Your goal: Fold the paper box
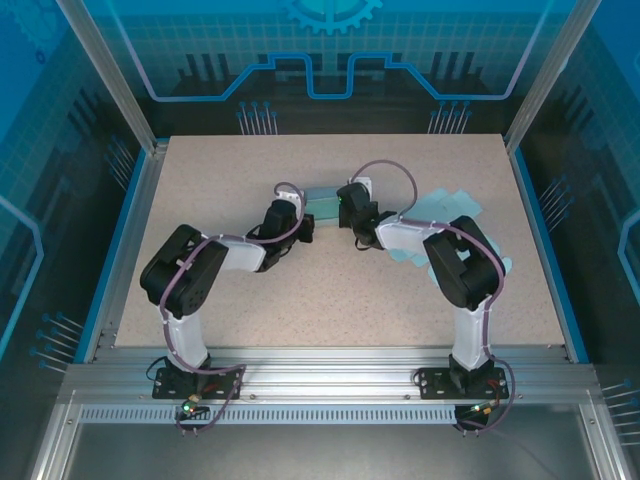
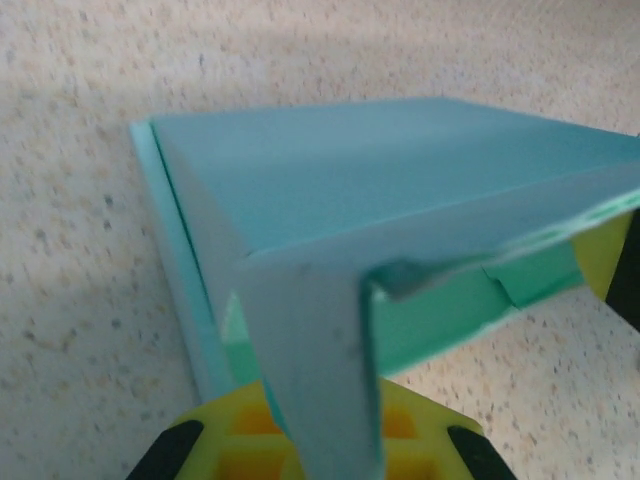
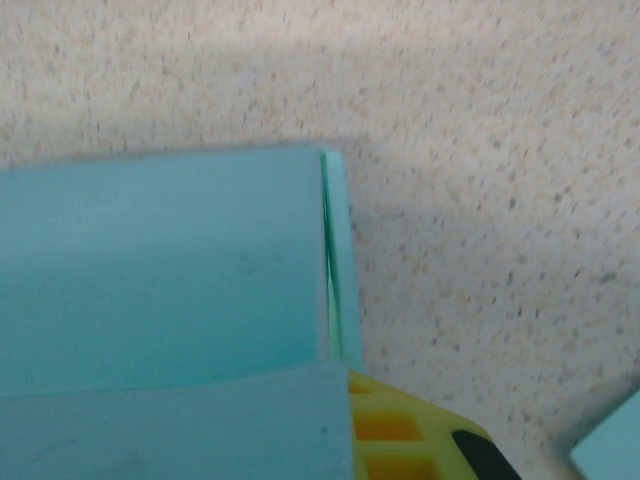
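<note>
Two arms meet over the far middle of the desk (image 1: 330, 300), one at each end of the paper box (image 1: 322, 202), which sits on the surface between them. The left gripper (image 1: 297, 222) is clenched on an upright end wall of the box; from its wrist the pale teal panel runs straight down between the yellow fingers (image 2: 240, 432). The right gripper (image 1: 350, 212) is clenched too, apparently on the opposite wall, though paper covers most of its fingers. I'd say the end walls are being stood up and tucked, mid-fold. Next, each wall needs pressing inward and down so its crease locks without tearing the creased edge near the left corner. Flat teal sheets (image 1: 455, 212) lie partly under the right arm. The box's inside is hard to read.
</note>
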